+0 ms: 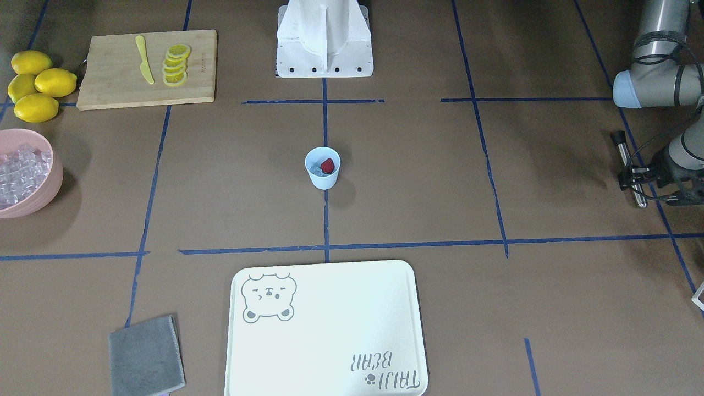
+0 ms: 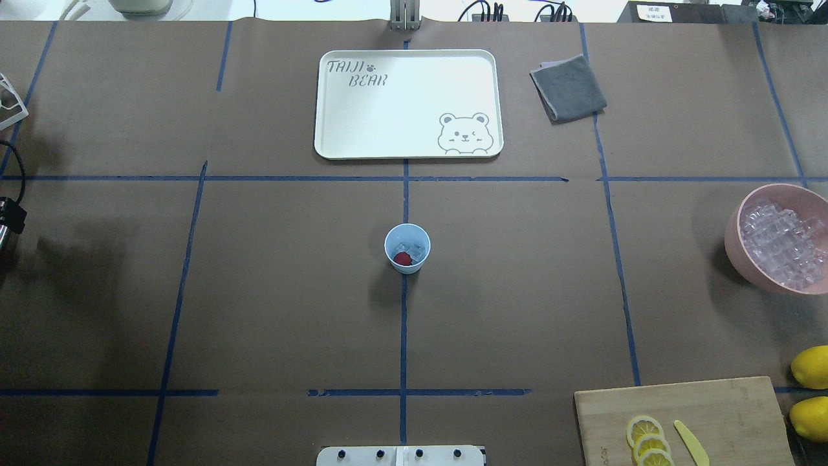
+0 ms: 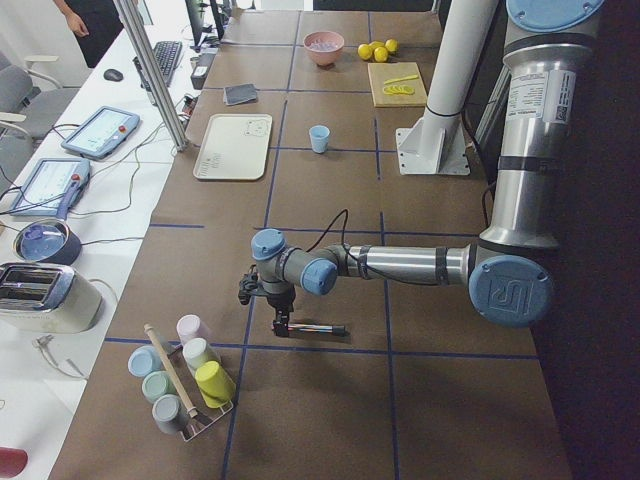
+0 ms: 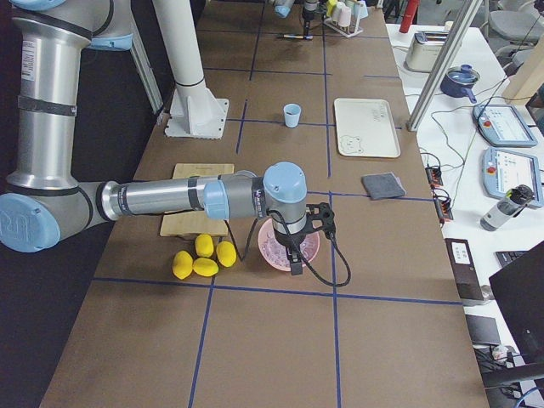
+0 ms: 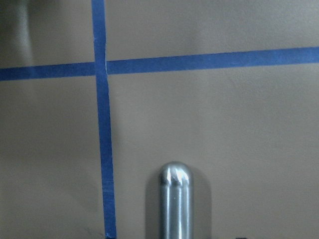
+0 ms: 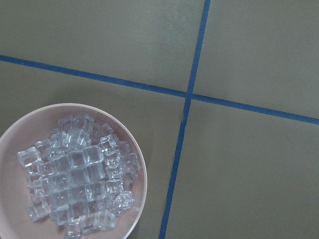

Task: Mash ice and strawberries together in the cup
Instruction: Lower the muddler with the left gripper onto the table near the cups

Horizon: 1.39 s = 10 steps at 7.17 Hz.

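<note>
I have steel muddler [image 1: 623,154] lying on table under open left gripper [image 1: 636,179], well away from cup [image 1: 323,175] (strawberry [image 1: 328,165], ice [image 1: 315,167] loaded); next needing carry-over, vertical plunge. Right gripper [image 4: 295,265]: can't tell.

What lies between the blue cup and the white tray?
Nothing stands between cup and tray: only brown table cover with blue tape lines, shown in the overhead view.
</note>
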Tool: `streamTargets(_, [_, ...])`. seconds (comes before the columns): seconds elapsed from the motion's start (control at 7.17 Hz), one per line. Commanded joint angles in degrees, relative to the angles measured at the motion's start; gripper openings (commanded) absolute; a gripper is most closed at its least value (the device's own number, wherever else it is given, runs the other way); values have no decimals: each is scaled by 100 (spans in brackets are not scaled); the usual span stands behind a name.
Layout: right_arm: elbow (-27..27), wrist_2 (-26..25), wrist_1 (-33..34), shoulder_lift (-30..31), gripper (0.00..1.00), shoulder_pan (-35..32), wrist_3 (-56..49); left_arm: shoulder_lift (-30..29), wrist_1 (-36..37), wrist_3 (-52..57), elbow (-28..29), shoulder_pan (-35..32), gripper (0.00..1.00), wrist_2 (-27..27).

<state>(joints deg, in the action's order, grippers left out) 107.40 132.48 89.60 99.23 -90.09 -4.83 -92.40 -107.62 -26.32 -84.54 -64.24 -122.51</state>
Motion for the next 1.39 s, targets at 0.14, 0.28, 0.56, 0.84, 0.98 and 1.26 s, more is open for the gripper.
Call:
streamTargets(0.14, [-61,6,22,0,100,0,-9,370,152,22,-1429,-272,100,-98])
streamTargets(0.28, [-79,6,196,0,100,0,-148,441,354,344,-1660,-691,100,-707])
streamTargets(0.56, [-62,-3,785,-71,100,0,-518,486,1081,1659,-1741,-1894,100,-1599])
streamTargets(0.84, [-210,-29,866,-71,100,43,-519,468,2196,2645,-1750,-2425,100,-1540])
streamTargets(0.98, [-237,-47,866,-79,100,61,-519,468,2549,2841,-1689,-2548,100,-1444])
streamTargets(1.26, [-281,-135,857,-88,100,88,-519,477,2588,3351,-1566,-2628,100,-1364])
